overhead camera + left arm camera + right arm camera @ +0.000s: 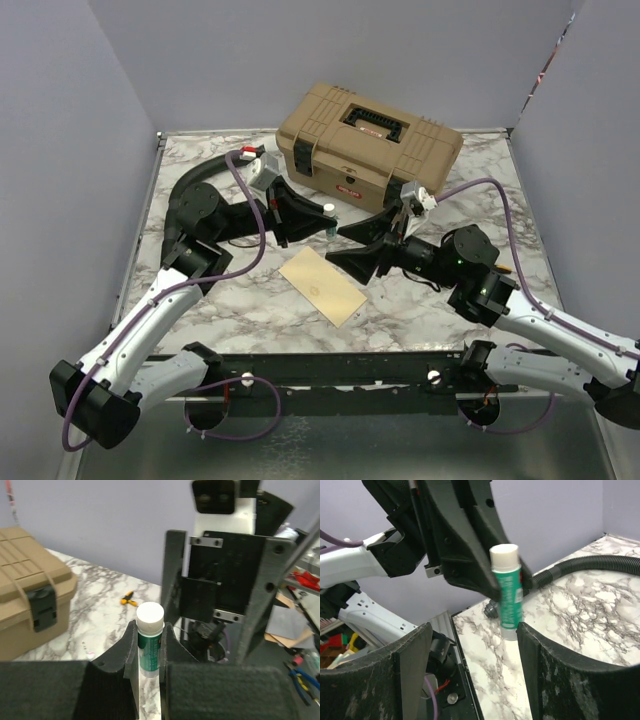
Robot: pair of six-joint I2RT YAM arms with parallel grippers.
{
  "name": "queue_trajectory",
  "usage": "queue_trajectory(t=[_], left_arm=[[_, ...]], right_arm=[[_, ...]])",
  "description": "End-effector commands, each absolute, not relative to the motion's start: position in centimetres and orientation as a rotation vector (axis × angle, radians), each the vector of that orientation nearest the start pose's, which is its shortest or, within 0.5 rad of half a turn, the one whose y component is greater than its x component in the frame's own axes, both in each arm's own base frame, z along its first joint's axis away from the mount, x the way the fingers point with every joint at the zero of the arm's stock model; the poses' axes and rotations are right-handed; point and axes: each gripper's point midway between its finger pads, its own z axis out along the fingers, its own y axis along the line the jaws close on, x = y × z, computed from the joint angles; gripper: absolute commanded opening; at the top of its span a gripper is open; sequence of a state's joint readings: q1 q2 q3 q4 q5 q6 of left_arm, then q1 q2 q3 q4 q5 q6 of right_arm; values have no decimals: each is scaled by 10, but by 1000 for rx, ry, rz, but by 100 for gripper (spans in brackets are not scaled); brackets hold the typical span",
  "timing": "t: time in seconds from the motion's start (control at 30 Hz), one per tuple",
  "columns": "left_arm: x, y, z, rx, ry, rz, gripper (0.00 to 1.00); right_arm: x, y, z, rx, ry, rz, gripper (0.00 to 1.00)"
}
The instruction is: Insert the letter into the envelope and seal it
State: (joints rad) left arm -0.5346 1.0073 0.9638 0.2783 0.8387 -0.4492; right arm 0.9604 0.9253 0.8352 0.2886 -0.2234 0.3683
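Left claw (150, 632) clamps the green glue stick (149, 647), right claw (474, 629) gapes just beside it, envelope (322, 285) lies flat on the counter (425, 305) between the arms; risk: an off-centre grab could twist the stick loose.

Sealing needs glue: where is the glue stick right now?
In the top view the glue stick is mid-table, clamped in the jaws of the left gripper, just in front of the toolbox and facing the open right gripper.
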Motion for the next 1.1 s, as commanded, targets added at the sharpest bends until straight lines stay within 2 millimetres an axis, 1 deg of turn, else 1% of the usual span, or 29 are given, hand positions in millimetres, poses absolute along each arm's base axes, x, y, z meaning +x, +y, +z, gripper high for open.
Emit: queue_trajectory(t=[0.0,0.1,0.23,0.37,0.5,0.53,0.57,0.73,0.83,0.93,1.07], left_arm=[[149,-275,428,990,1148,-1455,0],[145,-274,435,982,1129,-1476,0],[144,-272,444,932,1121,-1494,0],[148,-271,449,863,1127,-1496,0],[154,-270,449,803,1144,-1501,0],[156,-271,448,791,1149,-1503,0],[158,-271,447,778,1155,-1505,0],[169,-271,442,704,1189,-1502,0],[180,-269,443,617,1207,-1487,0],[195,-265,442,493,1231,-1468,0],[219,-256,433,312,1286,-1418,0]], right_arm=[[156,319,378,-576,1348,1305,73],[152,325,375,-617,1337,1320,69],[145,329,385,-643,1263,1369,50],[143,331,393,-648,1222,1391,36],[144,336,396,-664,1220,1388,15],[146,337,396,-666,1220,1378,11],[149,338,397,-667,1220,1368,9],[168,345,395,-672,1221,1259,8],[185,345,398,-652,1218,1155,7],[212,340,397,-596,1248,1011,1],[255,330,385,-507,1309,763,1]])
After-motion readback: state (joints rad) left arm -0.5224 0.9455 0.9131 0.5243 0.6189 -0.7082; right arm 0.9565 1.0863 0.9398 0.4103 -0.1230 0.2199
